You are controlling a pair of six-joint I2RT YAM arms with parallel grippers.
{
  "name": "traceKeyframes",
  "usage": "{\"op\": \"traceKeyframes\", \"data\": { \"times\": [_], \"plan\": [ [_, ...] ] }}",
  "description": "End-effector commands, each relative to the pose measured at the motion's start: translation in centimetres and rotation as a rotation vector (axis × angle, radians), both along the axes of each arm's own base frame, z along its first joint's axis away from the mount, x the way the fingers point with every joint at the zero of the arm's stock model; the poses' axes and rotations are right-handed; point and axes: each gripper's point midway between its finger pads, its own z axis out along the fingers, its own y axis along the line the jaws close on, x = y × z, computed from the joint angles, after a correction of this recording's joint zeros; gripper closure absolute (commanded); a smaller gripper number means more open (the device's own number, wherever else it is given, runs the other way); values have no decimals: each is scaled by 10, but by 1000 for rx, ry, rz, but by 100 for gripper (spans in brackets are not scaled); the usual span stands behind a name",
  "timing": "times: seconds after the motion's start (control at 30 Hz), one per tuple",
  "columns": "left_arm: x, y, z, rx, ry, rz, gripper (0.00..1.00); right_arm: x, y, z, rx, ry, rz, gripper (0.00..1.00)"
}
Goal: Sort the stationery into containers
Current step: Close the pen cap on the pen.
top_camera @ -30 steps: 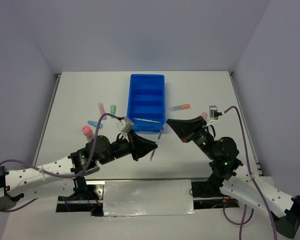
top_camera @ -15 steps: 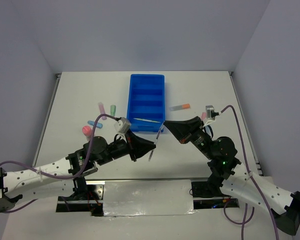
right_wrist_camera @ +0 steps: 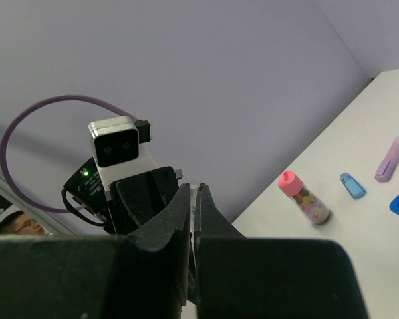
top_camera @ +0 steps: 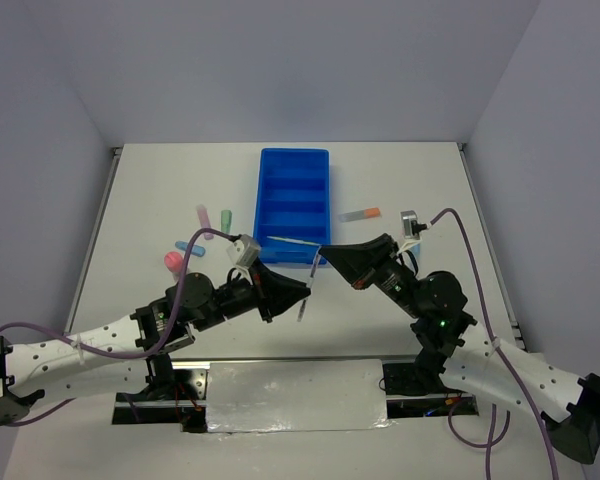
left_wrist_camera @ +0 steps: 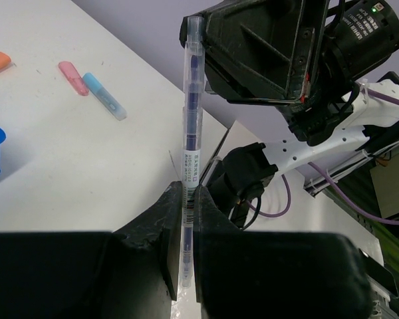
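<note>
pen (left_wrist_camera: pixel 191 106) upright, clamped in left pincer (left_wrist_camera: pixel 187 197)

**Setting:** robotics laboratory, enclosed test cell.

**Evidence:**
- Plain white surface (top_camera: pixel 160 190), boxed on three sides by bare grey-lilac walls (top_camera: pixel 280 70).
- Left arm (top_camera: pixel 90 345) and right arm (top_camera: pixel 500 370), with white perforated links and black joints, mounted at the near edge.
- Purple cable (right_wrist_camera: pixel 63 99) looping to a boxy wrist camera (right_wrist_camera: pixel 116 149).
- Green indicator light (right_wrist_camera: pixel 86 173) lit on a joint housing.
- Silvery panel (top_camera: pixel 295 395) between the arm bases.
</note>
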Motion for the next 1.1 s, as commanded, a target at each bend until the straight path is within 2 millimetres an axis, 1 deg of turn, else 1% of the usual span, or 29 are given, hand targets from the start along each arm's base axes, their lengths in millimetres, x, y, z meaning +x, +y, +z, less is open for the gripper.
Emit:
{"op": "traceKeyframes", "data": {
  "times": [0.0, 0.1, 0.13, 0.27, 0.3, 0.33, 0.37, 0.4, 0.43, 0.5, 0.53, 0.7, 0.73, 0.8, 0.83, 0.9, 0.93, 1.0, 1.03, 1.07],
  "plan": [
    [2, 5, 21, -54, -59, 19, 100, -9, 3, 18, 18, -59, 29, 100],
    [2, 6, 22, -50, -71, 20, 100, -12, 8, 14, -11, -62, 53, 100],
    [2, 7, 22, -48, -78, 19, 100, -14, 9, 16, -16, -66, 62, 100],
    [0, 8, 23, -29, -110, 12, 100, -19, 17, 9, -80, -75, 98, 100],
    [0, 9, 25, -29, -117, 11, 100, -18, 19, 2, -114, -59, 102, 100],
    [0, 9, 25, -26, -123, 10, 100, -20, 20, 6, -122, -65, 111, 100],
    [0, 10, 24, -14, -130, 12, 100, -20, 22, 0, -158, -64, 119, 100],
    [1, 10, 24, -9, -135, 16, 100, -21, 24, -1, -173, -64, 126, 100],
    [1, 10, 24, -5, -136, 17, 100, -23, 24, 3, -178, -72, 132, 100],
    [2, 10, 24, 3, -149, 17, 100, -23, 27, -5, -225, -70, 142, 100],
    [2, 9, 23, 7, -151, 17, 100, -24, 27, -2, -230, -79, 144, 100],
    [7, 10, 21, 17, -154, 43, 100, -26, 26, -7, -257, -89, 143, 99],
    [9, 11, 23, 12, -157, 52, 100, -28, 26, -8, -261, -100, 150, 95],
    [9, 11, 25, 6, -164, 56, 100, -32, 27, -8, -265, -112, 162, 91],
    [10, 11, 26, 6, -171, 60, 100, -35, 27, -7, -266, -124, 172, 84],
    [11, 11, 26, 7, -177, 62, 100, -38, 27, -3, -258, -144, 181, 80],
    [11, 10, 26, 6, -182, 58, 100, -41, 27, -1, -259, -158, 189, 75],
    [10, 8, 25, 8, -186, 52, 100, -42, 26, 3, -256, -172, 188, 71],
    [10, 7, 26, 3, -190, 50, 100, -43, 26, 4, -257, -181, 191, 67],
    [10, 7, 26, 1, -189, 51, 100, -43, 26, 5, -256, -184, 192, 66]
  ]
}}
